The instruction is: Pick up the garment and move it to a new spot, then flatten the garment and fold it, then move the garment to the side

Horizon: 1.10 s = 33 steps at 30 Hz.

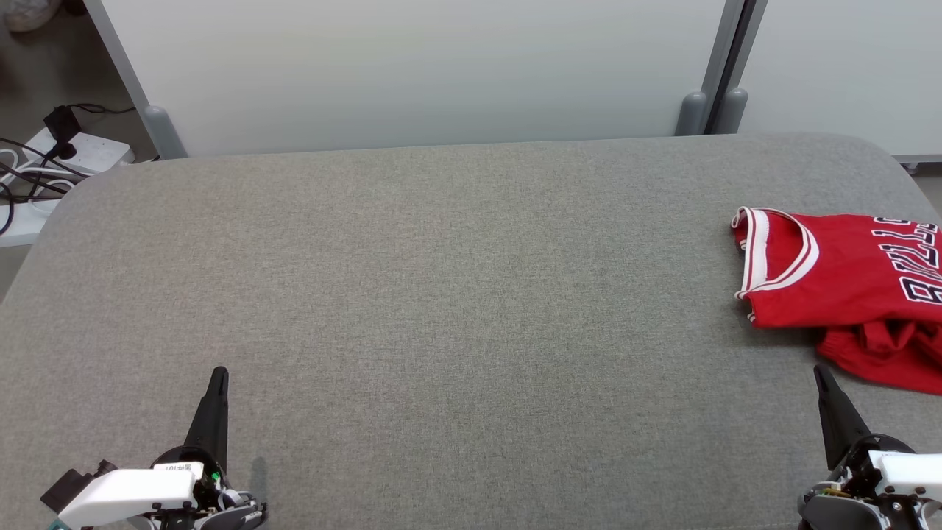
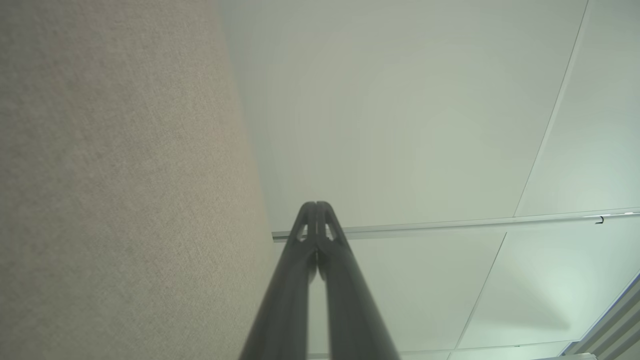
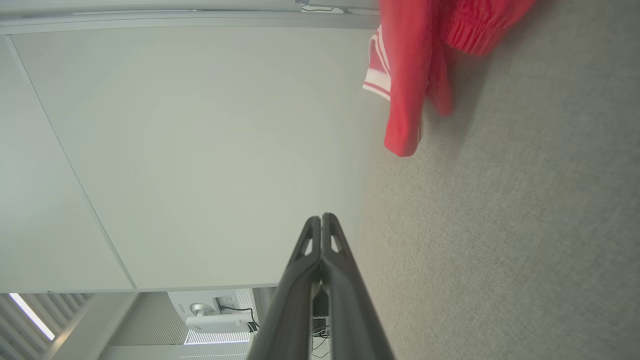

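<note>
The garment (image 1: 854, 287) is a red jersey with white trim and dark lettering, lying crumpled at the right edge of the grey padded table (image 1: 456, 294). Part of it runs out of the head view. In the right wrist view the garment (image 3: 415, 75) shows at the top, ahead of the fingers. My right gripper (image 1: 820, 375) is shut and empty at the lower right, just in front of the jersey's hem and apart from it. At the lower left my left gripper (image 1: 219, 375) is shut and empty, far from the garment. Both wrist views show the fingers pressed together: left gripper (image 2: 316, 205), right gripper (image 3: 321, 217).
White partition panels (image 1: 412, 66) stand behind the table. A power strip with black cables (image 1: 66, 154) lies on the floor at the far left. The wide grey tabletop stretches between the two grippers.
</note>
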Available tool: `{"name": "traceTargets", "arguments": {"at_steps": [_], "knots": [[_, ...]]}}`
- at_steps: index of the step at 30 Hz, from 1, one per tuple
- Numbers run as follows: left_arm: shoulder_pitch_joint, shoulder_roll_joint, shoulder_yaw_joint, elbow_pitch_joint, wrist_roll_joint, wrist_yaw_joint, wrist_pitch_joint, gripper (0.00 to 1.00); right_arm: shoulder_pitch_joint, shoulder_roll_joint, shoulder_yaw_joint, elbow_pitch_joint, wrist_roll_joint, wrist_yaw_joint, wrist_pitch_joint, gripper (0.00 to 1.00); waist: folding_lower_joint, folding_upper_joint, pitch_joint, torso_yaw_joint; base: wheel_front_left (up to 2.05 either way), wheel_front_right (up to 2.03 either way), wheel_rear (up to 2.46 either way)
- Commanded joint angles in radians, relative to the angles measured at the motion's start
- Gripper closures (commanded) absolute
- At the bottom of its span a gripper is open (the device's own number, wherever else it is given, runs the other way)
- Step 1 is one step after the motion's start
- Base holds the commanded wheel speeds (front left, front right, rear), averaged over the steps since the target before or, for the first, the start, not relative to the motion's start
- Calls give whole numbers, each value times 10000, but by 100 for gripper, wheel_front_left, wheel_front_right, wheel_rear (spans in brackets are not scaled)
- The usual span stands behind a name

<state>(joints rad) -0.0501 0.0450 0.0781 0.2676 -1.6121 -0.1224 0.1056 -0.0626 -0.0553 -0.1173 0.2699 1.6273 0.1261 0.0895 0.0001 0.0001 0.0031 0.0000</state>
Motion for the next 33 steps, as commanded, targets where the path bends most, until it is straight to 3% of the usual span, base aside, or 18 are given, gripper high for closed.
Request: {"name": "traceTargets", "arguments": {"at_steps": [1, 33], "knots": [[-577, 80, 328, -224, 12, -82, 53, 100, -438, -72, 202, -260, -49, 46, 104, 100, 0, -1, 0, 0, 0, 0, 0], [-578, 70, 343, -224, 25, -83, 66, 100, -443, -29, 140, -257, -100, 46, 153, 100, -1, -1, 0, 0, 0, 0, 0]]}}
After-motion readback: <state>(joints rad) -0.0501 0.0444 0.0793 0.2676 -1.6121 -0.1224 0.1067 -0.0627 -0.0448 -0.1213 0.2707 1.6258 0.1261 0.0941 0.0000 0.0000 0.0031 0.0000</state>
